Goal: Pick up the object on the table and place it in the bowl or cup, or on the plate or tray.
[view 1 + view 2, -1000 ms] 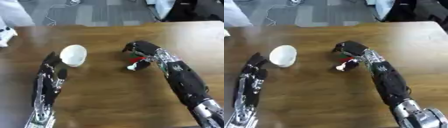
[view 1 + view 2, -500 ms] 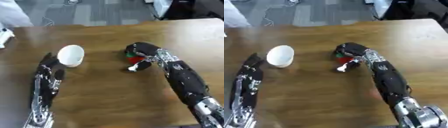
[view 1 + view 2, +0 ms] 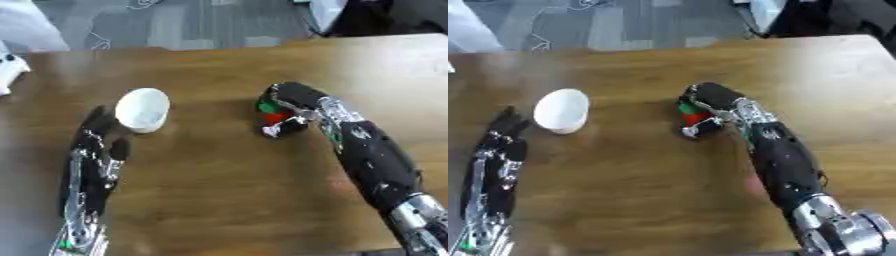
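Compared with one second earlier, the right hand point(image 3: 293, 100) has curled further over the small red-and-green object point(image 3: 273, 113) — the object itself stays at the same spot on the wooden table point(image 3: 219, 190), right of centre. Black fingers of that hand arch over the top of the object, and a pale fingertip sits against its lower side, so the fingers are closed round it; whether it has left the tabletop cannot be told. Only red and green patches of the object show under the hand.

White cup point(image 3: 142, 110): stands on the table left of centre, well apart from the object, its opening tilted toward the camera, and its position matches the earlier view.

Left hand point(image 3: 94, 150): is held above the table at the lower left, fingers straight and pointing toward the far edge, holding nothing — its fingertips end just beside the near side of the cup, and it is unchanged apart from a slight shift of the whole picture.

Right forearm point(image 3: 785, 165): enters from the lower right and runs diagonally up to the hand.
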Action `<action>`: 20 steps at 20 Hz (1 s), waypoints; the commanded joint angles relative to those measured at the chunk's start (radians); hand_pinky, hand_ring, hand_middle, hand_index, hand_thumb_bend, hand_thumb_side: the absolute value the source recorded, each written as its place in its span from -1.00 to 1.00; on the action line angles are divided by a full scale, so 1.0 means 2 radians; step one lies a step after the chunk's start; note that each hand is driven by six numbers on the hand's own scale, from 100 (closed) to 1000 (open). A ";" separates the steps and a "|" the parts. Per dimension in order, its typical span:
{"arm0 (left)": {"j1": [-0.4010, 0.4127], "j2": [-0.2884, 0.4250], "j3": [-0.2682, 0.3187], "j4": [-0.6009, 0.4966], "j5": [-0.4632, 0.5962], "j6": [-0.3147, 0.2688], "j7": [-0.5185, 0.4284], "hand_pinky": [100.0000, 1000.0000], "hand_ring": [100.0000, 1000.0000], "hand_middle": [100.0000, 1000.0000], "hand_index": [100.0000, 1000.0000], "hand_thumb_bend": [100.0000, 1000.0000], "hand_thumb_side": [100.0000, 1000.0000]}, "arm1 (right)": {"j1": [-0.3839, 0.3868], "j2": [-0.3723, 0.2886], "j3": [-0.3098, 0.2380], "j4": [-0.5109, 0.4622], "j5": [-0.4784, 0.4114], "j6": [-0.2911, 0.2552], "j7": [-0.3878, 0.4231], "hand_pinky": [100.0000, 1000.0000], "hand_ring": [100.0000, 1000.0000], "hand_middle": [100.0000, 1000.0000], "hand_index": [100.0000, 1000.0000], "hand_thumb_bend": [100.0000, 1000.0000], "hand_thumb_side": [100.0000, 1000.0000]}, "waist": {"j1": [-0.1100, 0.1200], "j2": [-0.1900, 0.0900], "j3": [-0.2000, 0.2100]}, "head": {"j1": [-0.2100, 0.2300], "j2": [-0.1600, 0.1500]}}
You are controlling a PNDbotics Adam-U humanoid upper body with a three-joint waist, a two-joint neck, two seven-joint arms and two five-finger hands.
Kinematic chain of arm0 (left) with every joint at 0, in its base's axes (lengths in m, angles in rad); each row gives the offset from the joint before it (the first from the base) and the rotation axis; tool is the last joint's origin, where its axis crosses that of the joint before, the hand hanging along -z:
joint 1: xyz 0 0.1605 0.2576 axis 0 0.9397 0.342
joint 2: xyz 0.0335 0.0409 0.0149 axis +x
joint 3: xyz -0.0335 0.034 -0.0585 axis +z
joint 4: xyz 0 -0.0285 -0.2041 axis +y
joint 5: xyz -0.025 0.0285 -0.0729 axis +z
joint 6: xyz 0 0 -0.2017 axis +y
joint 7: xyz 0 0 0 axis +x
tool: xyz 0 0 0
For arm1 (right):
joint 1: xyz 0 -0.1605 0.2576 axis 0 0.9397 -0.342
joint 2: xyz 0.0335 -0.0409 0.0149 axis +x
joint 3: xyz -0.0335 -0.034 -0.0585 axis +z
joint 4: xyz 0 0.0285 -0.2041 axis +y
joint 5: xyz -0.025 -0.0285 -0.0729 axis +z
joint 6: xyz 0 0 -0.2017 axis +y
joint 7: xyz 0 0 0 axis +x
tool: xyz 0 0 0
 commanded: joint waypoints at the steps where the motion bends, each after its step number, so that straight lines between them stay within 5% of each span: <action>1: -0.005 0.000 0.003 -0.011 -0.001 -0.001 0.001 1.00 0.65 0.80 0.56 0.30 0.26 | -0.007 -0.007 -0.003 0.000 -0.008 0.001 -0.018 -0.44 -0.92 -1.00 0.10 -0.77 -0.39 | 0.000 -0.005 0.001 | -0.002 -0.003; 7: -0.004 0.001 0.003 -0.011 -0.002 -0.001 0.001 1.00 0.65 0.80 0.55 0.30 0.26 | -0.018 -0.007 0.000 -0.001 -0.018 -0.003 -0.002 -0.41 -0.94 -1.00 0.10 -0.80 -0.33 | -0.001 -0.005 0.002 | -0.001 -0.003; 12: -0.003 0.003 0.002 -0.010 -0.002 -0.001 0.000 1.00 0.65 0.80 0.55 0.30 0.26 | -0.062 0.002 0.010 -0.004 -0.004 -0.008 0.033 -0.33 -0.93 -0.96 0.10 -0.83 -0.23 | -0.005 -0.008 0.004 | 0.000 -0.002; 13: -0.003 0.004 0.002 -0.010 -0.002 -0.001 0.000 1.00 0.65 0.80 0.55 0.30 0.26 | -0.075 0.005 0.010 0.002 -0.004 -0.007 0.040 -0.33 -0.93 -0.95 0.09 -1.00 0.41 | -0.006 -0.009 0.004 | 0.001 -0.002; 14: -0.003 0.005 0.002 -0.010 -0.003 -0.001 0.000 1.00 0.65 0.80 0.55 0.30 0.26 | -0.089 0.007 0.012 0.007 -0.005 -0.007 0.045 -0.32 -0.94 -0.95 0.08 -0.84 -0.20 | -0.007 -0.011 0.004 | 0.002 -0.003; 17: -0.002 0.007 0.001 -0.010 -0.002 -0.001 -0.001 1.00 0.65 0.80 0.55 0.30 0.26 | -0.123 0.013 0.017 0.020 -0.002 -0.009 0.050 -0.31 -0.94 -0.94 0.08 -0.83 -0.18 | -0.011 -0.014 0.006 | 0.008 -0.006; 18: -0.001 0.008 0.001 -0.010 -0.001 -0.001 -0.001 1.00 0.64 0.80 0.55 0.30 0.26 | -0.132 0.016 0.018 0.025 -0.003 -0.011 0.050 -0.32 -0.94 -0.94 0.07 -0.83 -0.03 | -0.012 -0.016 0.007 | 0.010 -0.008; 20: -0.001 0.010 0.000 -0.011 -0.001 -0.001 -0.002 1.00 0.64 0.80 0.55 0.31 0.26 | -0.150 0.025 0.022 0.036 -0.005 -0.014 0.050 -0.31 -0.95 -0.93 0.06 -0.80 -0.15 | -0.014 -0.018 0.009 | 0.015 -0.012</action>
